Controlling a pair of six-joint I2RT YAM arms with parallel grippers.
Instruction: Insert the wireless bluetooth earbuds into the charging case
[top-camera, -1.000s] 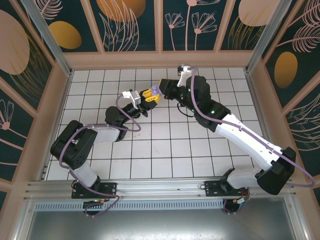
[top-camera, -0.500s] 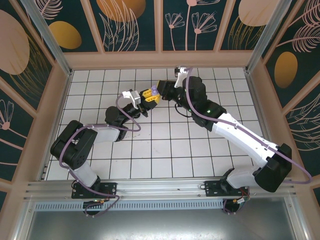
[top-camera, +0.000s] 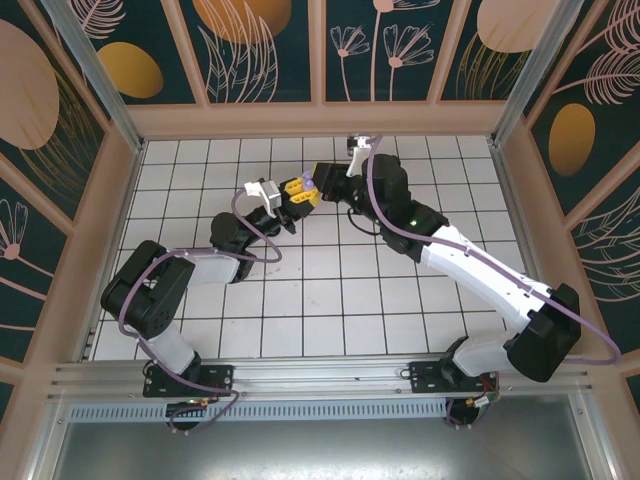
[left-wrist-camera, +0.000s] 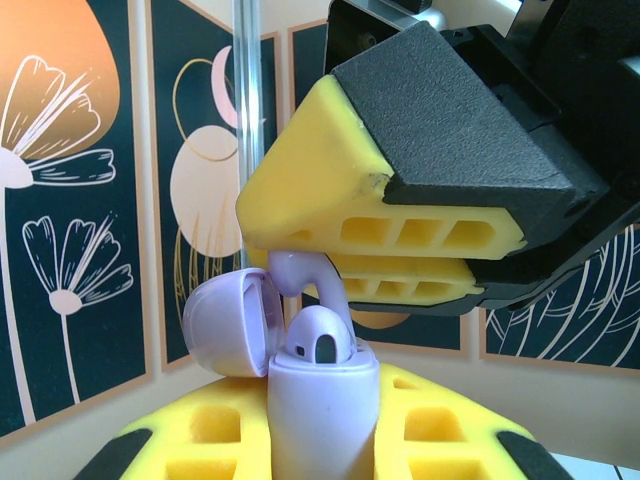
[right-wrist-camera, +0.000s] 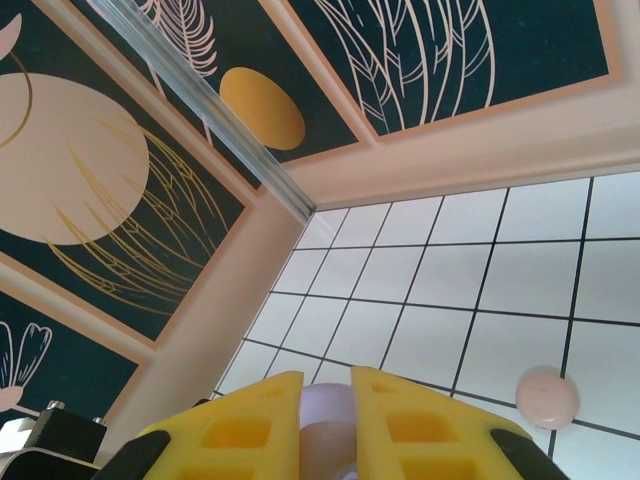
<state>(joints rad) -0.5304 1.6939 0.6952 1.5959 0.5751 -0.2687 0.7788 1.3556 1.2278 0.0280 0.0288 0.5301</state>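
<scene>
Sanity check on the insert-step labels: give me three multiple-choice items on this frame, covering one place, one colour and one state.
1. Where is the round lavender plastic charging case?
A. Held in the left gripper
B. Flat on the tiles
C. Against the back wall

2. What colour is the small stemmed earbud pinched in the right gripper?
A. Black
B. Lavender
C. Pink

3. The case's hinged lid is:
A. Shut
B. Open
C. Detached, lying on the tiles

Answers:
1 A: the left wrist view shows it upright between that gripper's yellow pads.
2 B: it is pale purple, matching the case.
3 B: it is swung aside, with a second earbud seated inside.
</scene>
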